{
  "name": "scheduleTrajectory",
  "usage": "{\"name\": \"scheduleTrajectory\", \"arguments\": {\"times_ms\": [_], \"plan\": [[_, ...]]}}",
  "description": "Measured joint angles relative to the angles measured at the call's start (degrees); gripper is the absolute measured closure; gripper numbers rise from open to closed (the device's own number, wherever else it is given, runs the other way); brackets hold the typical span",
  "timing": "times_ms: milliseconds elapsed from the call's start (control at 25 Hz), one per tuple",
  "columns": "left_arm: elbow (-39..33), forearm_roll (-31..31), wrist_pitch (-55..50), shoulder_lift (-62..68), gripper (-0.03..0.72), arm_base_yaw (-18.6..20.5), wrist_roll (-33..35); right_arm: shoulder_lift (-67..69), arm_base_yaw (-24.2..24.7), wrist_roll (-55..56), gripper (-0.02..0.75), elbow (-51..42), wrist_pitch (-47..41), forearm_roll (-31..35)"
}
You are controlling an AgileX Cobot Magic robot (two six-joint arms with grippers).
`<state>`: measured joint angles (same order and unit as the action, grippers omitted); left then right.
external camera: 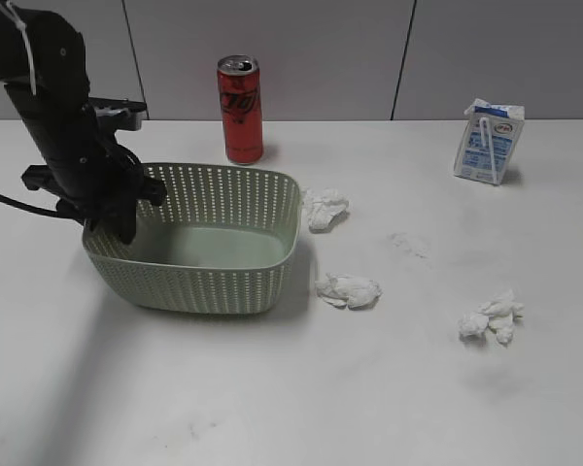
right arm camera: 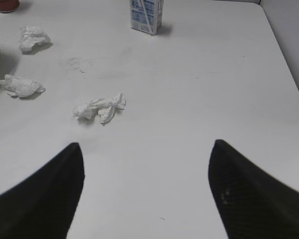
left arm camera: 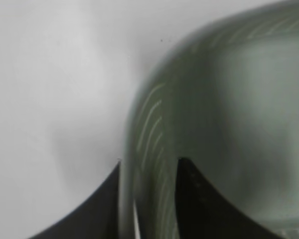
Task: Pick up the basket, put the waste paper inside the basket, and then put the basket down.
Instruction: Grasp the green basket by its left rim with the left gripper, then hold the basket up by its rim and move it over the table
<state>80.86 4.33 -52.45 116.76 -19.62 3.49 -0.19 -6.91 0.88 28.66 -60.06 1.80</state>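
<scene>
While my left end effector sits astride the left short wall of the basket, one finger outside and one inside, its jaws stand narrow around that wall; I judge it a pinch, though the blurred left wrist view does not show firm contact. The basket rests on the counter at about 9 o'clock from the scene's middle, empty of paper as far as I can see.

My right end effector hangs wide open over bare counter, gripping nothing.

The step in hand looks to be lifting the basket. To do it well I would squeeze fully before rising, lift straight and slowly so the one-sided hold does not let the far end sag or swing, and keep the mouth level for the paper.

Nearest my right side lies one crumpled tissue wad at roughly 4 o'clock. Another wad lies just beside the basket's right end, near the middle, and a third sits at about 12 o'clock from that, close to the basket's far right corner.

Farther back, at 12 o'clock, stands a red drink can with dark lettering I cannot read. At 2 o'clock stands a blue-and-white drink carton; its print is too small to make out.
</scene>
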Motion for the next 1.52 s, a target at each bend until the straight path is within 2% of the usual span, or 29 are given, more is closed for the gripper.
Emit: {"name": "scheduleTrajectory", "arguments": {"times_ms": [120, 160, 280, 680, 1040, 1240, 1360, 1520], "plan": [[0.2, 0.0, -1.0, 0.0, 0.601, 0.0, 0.0, 0.0, 0.0, 0.0, 0.151, 0.0, 0.0, 0.0], [0.2, 0.3, -1.3, -0.1, 0.637, 0.0, -0.3, 0.0, 0.0, 0.0, 0.151, 0.0, 0.0, 0.0], [0.3, 0.6, -2.5, -1.0, 0.678, 0.0, -1.6, 0.0, 0.0, 0.0, 0.151, 0.0, 0.0, 0.0], [-0.7, 3.5, -9.9, -11.0, 0.683, 0.0, -2.8, 0.0, 0.0, 0.0, 0.151, 0.0, 0.0, 0.0], [-19.4, 6.7, -3.4, -23.8, 0.683, 0.1, -5.3, 0.0, 0.0, 0.0, 0.152, 0.0, 0.0, 0.0], [-23.0, 7.2, -1.8, -24.8, 0.683, 0.6, -5.4, 1.6, 0.0, 0.1, 0.153, 0.3, 0.4, 0.2], [-23.1, 7.4, -0.9, -24.8, 0.683, 1.3, -5.4, 9.1, 0.0, -0.3, 0.153, 1.5, 2.9, 2.9], [-23.1, 7.5, -0.8, -24.8, 0.683, 2.3, -5.5, 25.3, 0.0, -7.0, 0.157, 4.9, 7.8, 13.3]]}}
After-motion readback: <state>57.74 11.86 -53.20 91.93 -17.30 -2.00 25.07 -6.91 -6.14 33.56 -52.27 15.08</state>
